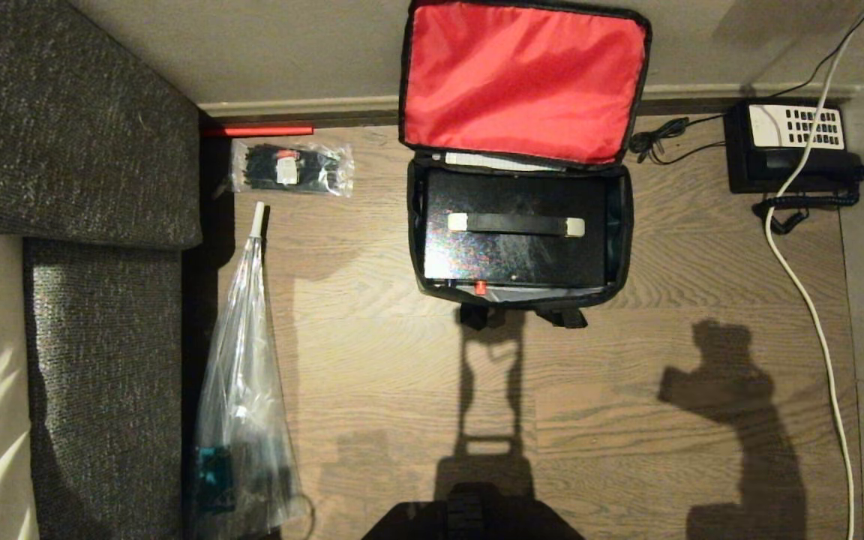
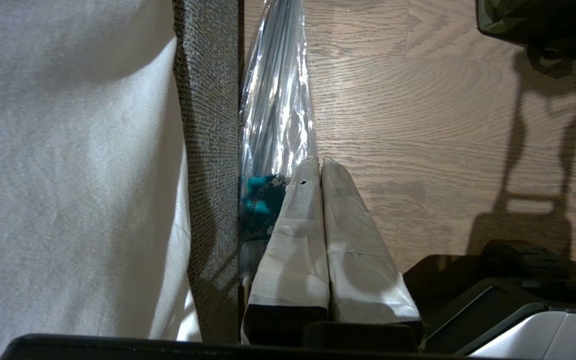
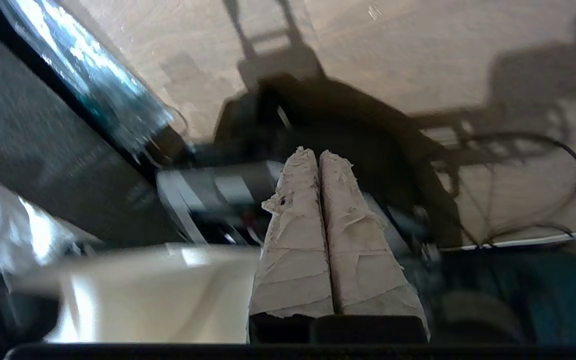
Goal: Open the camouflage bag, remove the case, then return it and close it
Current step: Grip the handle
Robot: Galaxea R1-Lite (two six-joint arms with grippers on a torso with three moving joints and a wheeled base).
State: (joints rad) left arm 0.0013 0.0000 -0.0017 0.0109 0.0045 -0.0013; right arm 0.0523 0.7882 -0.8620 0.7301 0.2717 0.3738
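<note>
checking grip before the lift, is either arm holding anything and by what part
Nothing is held. The left gripper and right gripper both have shut, empty jaws.

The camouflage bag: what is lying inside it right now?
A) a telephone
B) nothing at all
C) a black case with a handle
C: the camouflage bag lies open, red lid flipped back, and the black case with its handle fills the inside.
</note>
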